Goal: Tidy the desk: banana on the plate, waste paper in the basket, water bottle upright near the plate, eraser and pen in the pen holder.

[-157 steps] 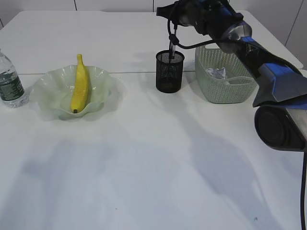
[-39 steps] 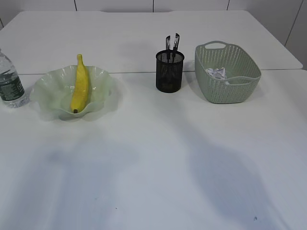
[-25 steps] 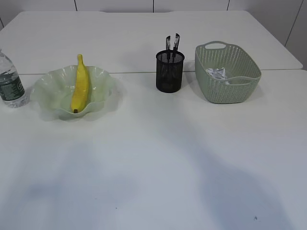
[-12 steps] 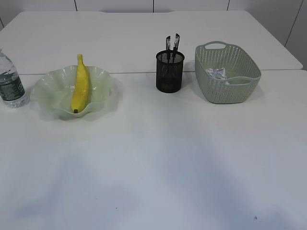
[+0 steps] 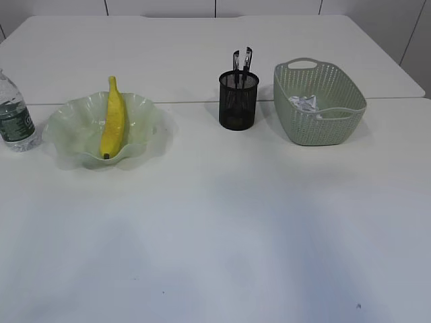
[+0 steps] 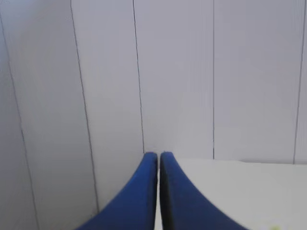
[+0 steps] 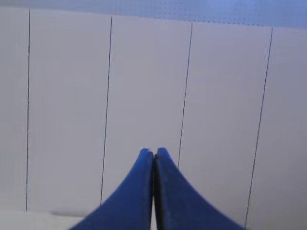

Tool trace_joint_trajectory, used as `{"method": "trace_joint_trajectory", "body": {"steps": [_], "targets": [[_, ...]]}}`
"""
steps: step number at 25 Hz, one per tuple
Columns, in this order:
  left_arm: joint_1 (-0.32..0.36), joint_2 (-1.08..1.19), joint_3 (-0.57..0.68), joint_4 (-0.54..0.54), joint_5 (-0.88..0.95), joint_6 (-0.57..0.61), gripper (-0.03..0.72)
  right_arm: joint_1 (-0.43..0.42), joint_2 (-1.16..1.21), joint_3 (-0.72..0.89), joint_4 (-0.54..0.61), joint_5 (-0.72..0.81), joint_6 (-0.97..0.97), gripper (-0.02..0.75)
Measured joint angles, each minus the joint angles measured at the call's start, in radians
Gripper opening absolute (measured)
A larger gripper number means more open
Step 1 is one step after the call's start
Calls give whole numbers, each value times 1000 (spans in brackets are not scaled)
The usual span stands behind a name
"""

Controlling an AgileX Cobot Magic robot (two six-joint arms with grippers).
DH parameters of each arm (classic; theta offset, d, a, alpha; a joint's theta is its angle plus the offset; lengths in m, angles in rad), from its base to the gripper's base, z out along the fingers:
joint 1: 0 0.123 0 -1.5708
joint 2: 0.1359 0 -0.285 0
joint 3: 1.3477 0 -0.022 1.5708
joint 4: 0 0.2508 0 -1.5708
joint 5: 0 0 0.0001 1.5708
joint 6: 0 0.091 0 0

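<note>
The left gripper (image 6: 158,155) is clenched on nothing, its two blue tips pressed together and pointed at a panelled wall with only a corner of the counter (image 5: 215,222) below; the right gripper (image 7: 153,152) is the same, pinched shut and empty, facing bare wall. Neither arm shows in the exterior view. From where I stand the job looks finished, so the sensible thing is to keep both arms parked high and clear of the counter, and to make any last move slow so nothing gets knocked, least of all the bottle at the edge. The banana (image 5: 112,121) lies lengthwise in the pale green, wavy-edged plate (image 5: 74,114), yellow with a dark tip toward the front. Just left of the plate the water bottle (image 5: 13,114) stands upright, clear plastic with a dark green label, partly cut off by the frame. Toward the middle, the black mesh pen holder (image 5: 238,101) has two pens (image 5: 241,59) sticking out of its top; I cannot see an eraser, which may be down inside. Just right of it, the green woven basket (image 5: 320,128) holds a crumpled ball of white waste paper (image 5: 304,103).
</note>
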Motion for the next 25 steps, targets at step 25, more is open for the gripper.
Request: {"method": "trace_joint_trajectory", "body": {"steps": [25], "targets": [[0, -187, -35, -290, 310, 166, -19, 0, -946, 1297, 107, -9, -39, -10]]}}
